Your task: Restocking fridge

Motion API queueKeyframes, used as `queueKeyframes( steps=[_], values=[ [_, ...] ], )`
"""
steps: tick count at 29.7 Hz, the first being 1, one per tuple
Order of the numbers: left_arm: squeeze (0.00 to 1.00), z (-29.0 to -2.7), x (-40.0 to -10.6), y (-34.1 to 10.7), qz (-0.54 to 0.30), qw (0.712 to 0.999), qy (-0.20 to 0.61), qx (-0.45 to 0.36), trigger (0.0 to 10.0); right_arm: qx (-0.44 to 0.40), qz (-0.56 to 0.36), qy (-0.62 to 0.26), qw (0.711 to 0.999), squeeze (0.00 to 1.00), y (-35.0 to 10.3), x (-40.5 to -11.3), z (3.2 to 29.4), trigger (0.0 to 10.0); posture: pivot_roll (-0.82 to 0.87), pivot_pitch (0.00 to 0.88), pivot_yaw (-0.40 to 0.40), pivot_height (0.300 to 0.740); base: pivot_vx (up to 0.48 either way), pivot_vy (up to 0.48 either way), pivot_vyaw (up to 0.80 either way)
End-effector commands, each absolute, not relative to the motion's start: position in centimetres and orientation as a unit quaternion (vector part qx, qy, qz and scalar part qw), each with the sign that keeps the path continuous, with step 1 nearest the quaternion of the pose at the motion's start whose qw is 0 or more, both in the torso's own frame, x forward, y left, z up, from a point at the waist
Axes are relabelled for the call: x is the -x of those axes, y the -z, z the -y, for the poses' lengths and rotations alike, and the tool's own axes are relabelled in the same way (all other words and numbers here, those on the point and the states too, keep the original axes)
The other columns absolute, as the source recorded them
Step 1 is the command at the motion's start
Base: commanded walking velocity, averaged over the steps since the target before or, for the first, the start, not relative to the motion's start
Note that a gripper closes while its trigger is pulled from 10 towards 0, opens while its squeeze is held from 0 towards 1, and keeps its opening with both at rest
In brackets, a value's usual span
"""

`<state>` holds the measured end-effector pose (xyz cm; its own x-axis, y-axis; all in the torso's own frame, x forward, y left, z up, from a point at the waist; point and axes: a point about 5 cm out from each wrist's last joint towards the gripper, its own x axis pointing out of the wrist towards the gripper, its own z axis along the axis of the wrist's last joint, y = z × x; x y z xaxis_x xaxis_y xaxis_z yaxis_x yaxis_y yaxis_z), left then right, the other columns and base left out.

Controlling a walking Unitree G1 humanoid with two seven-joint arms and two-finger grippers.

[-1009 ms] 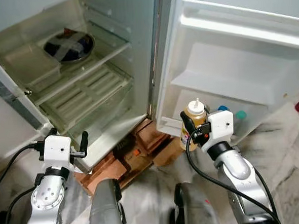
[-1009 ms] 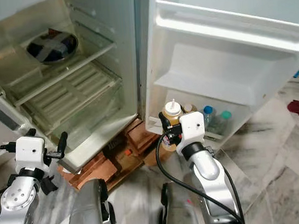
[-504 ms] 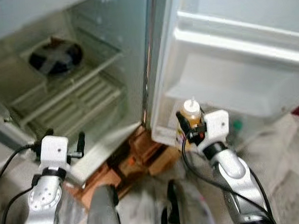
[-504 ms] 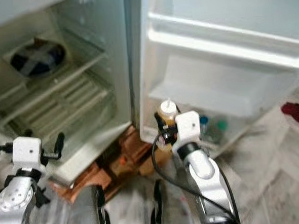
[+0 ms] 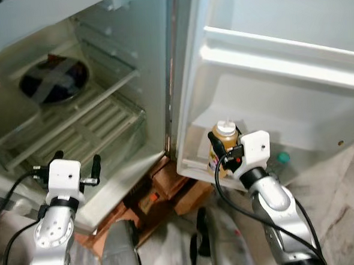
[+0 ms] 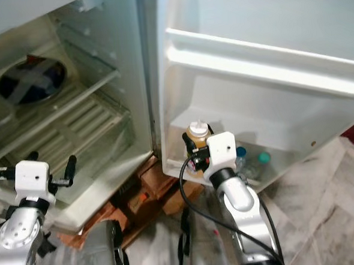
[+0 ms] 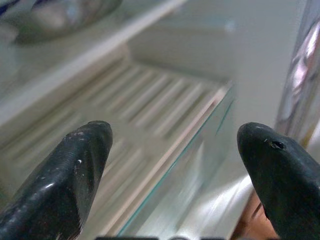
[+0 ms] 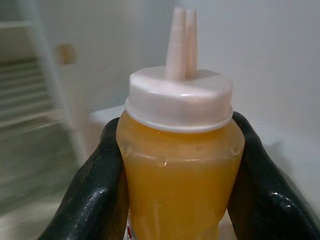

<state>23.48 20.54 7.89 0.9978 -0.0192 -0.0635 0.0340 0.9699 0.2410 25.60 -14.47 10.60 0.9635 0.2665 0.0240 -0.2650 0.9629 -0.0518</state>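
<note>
The right gripper is clenched on the sauce bottle, held upright at the fridge door's bottom shelf. At eight o'clock, the left gripper is spread, grasping nothing, before the fridge.

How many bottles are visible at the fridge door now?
3. The yellow sauce bottle is held in the right hand at the lower door shelf. A blue-capped bottle and a teal-capped bottle stand in that shelf. Others may be hidden.
</note>
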Motion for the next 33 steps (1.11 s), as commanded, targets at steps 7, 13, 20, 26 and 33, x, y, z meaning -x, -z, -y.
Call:
queueKeyframes(
  steps=[7,13,20,26,33],
  values=[
    [0.0,-21.4,-22.9,-7.6,-0.041,0.991,-0.001,-0.127,10.0,0.017,0.026,-0.14,0.99,0.0,-11.0,-25.6,14.0,10.0,-0.02,0.159,-0.051,0.63,0.116,0.0,0.0],
    [0.0,-21.6,-22.1,-7.6,-0.049,0.992,-0.002,-0.119,10.0,0.007,0.018,-0.143,0.99,0.0,-10.8,-25.5,13.8,10.0,-0.01,0.169,-0.05,0.63,0.0,0.0,0.0],
    [0.0,-21.5,-21.5,-7.4,-0.055,0.991,0.0,-0.118,10.0,0.002,0.007,-0.152,0.988,0.0,-10.4,-25.3,13.4,10.0,-0.01,0.178,-0.05,0.6,0.0,0.0,0.0],
    [0.0,-21.5,-21.4,-7.5,-0.056,0.991,0.0,-0.119,10.0,0.004,0.009,-0.165,0.986,0.0,-10.4,-25.7,13.0,10.0,-0.01,0.189,-0.051,0.565,0.0,0.0,0.0],
    [0.0,-21.7,-21.3,-7.7,-0.057,0.991,-0.001,-0.122,10.0,0.009,0.024,-0.165,0.986,0.0,-11.0,-27.3,12.7,10.0,0.02,0.201,-0.048,0.555,0.0,0.0,0.0]
  ],
)
